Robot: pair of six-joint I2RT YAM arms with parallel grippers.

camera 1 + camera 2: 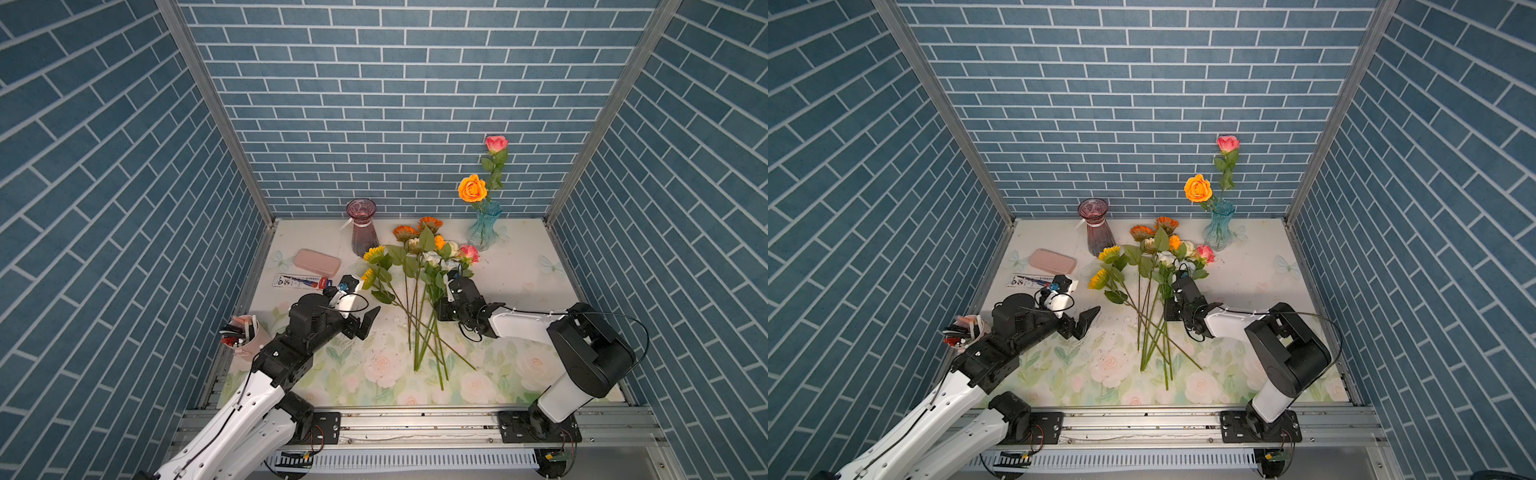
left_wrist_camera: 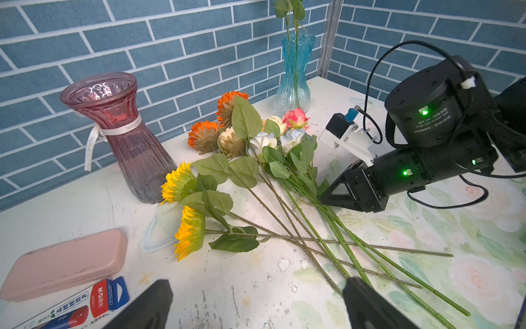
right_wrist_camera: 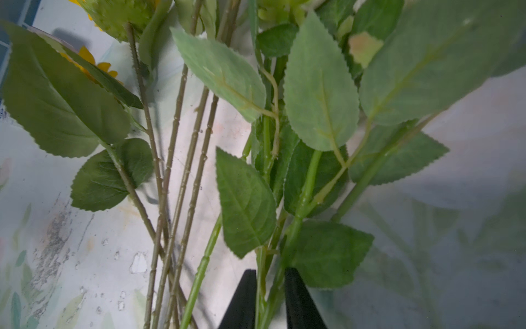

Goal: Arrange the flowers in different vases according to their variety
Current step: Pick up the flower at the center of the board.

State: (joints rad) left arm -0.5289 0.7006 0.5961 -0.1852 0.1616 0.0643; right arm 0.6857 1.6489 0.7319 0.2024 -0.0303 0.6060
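A table [image 1: 519,282] under a worn rose-print cloth stands inside blue brick-pattern walls [image 1: 374,104]. Two vases stand at the back: the plum vase [image 1: 363,232] and the aqua vase [image 1: 484,226], which holds two stems, an orange rose [image 1: 472,188] and a pink rose [image 1: 496,143]. Roughly ten loose flowers [image 1: 419,266] lie heaped mid-table, heads overlapping. The right gripper [image 3: 270,296] pinches green stems there; the left gripper [image 1: 365,324] hangs spread wide nearby. One pink case [image 1: 317,262] lies near the plum vase.

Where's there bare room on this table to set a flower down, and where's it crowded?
Bare: between the blue vase and the right arm; also the front strip past the stem ends. Crowded: the flower pile, and the pink case and pen cup at left.
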